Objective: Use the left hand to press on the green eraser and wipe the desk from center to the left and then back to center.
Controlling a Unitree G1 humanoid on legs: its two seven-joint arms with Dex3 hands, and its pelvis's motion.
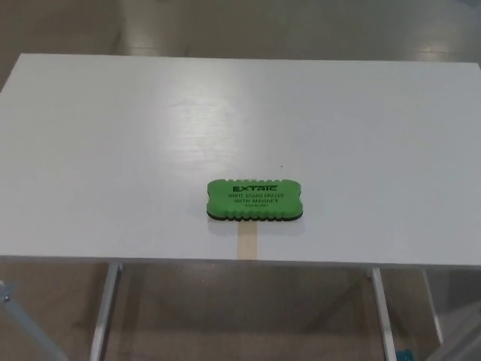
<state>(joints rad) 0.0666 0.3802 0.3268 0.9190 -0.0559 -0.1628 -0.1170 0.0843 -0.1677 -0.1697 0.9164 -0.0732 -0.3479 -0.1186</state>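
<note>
Alone, green eraser [255, 201] — on desk [113, 150].

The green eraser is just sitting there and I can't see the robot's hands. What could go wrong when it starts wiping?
The green eraser lies close to the near edge of the white desk, so a clumsy press might nudge it off the front. The desk surface looks smooth and glossy, so the eraser could slip from under the hand. Neither hand shows yet, so the left one must reach in and land squarely.
</note>
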